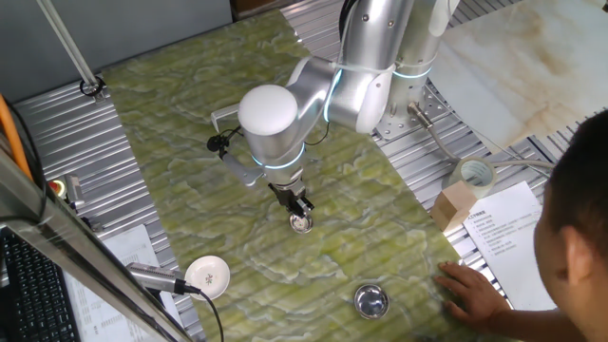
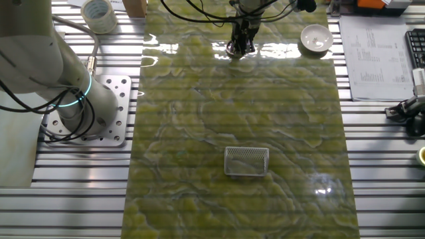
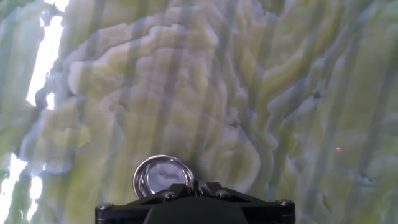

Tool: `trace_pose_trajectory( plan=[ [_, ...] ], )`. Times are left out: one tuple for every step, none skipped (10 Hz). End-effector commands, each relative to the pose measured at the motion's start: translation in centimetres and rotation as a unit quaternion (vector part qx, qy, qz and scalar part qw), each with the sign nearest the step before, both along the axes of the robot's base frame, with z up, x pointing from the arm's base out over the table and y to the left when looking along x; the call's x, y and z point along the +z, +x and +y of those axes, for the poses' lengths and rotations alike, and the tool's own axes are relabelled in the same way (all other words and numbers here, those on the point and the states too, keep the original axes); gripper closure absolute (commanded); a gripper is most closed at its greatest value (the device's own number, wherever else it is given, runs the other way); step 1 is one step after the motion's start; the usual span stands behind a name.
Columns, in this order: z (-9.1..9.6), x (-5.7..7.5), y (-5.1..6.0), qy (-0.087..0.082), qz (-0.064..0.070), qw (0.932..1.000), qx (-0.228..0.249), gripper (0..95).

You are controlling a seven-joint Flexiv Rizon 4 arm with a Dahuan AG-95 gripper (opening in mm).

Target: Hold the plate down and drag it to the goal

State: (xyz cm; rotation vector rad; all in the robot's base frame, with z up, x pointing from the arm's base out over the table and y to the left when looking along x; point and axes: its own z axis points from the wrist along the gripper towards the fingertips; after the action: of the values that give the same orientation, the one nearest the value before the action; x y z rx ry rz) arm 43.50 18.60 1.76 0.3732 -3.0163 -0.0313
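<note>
Tool [image 1: 300,211] sits right over the plate [image 1: 301,224] on the green worktop [image 1: 380,237], apparently pressing down; its fingers are together. Hold-down step looks in hand. Next: keep steady downward pressure and slide toward the goal.

1 metal bowl [image 1: 371,301] is sitting at 5 o'clock on the green mat [image 1: 190,133], a white disc [image 1: 208,275] lying at 7 o'clock.

From the gripper [image 1: 300,211], the green-patterned counter [image 1: 190,123] lies open toward 12 and 3 o'clock. A white bowl [image 1: 208,275] sits at 8, a metal bowl [image 1: 370,301] at 5.
</note>
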Motion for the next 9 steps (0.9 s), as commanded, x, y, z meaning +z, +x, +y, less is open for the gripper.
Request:
trace_pose_trajectory(
  plan=[
    [-0.1, 0.0, 0.1, -0.002, 0.000, 1.0000, -0.001, 95.0],
    [-0.2, 0.1, 0.2, -0.004, 0.000, 1.0000, -0.001, 95.0],
    [-0.5, 0.2, 0.4, -0.004, 0.000, 1.0000, 0.000, 95.0],
    [-0.7, 0.3, 0.4, -0.004, 0.001, 1.0000, 0.001, 95.0],
    [-1.0, 0.2, 0.5, -0.004, 0.001, 1.0000, 0.003, 95.0],
    [-1.1, 0.2, 0.5, -0.004, 0.001, 1.0000, 0.004, 95.0],
    [-1.3, 0.1, 0.5, -0.004, 0.000, 1.0000, 0.005, 95.0],
    [-1.4, 0.1, 0.6, -0.004, 0.000, 1.0000, 0.006, 95.0],
    [-1.5, 0.1, 0.6, -0.005, 0.001, 1.0000, 0.006, 95.0]
  ],
)
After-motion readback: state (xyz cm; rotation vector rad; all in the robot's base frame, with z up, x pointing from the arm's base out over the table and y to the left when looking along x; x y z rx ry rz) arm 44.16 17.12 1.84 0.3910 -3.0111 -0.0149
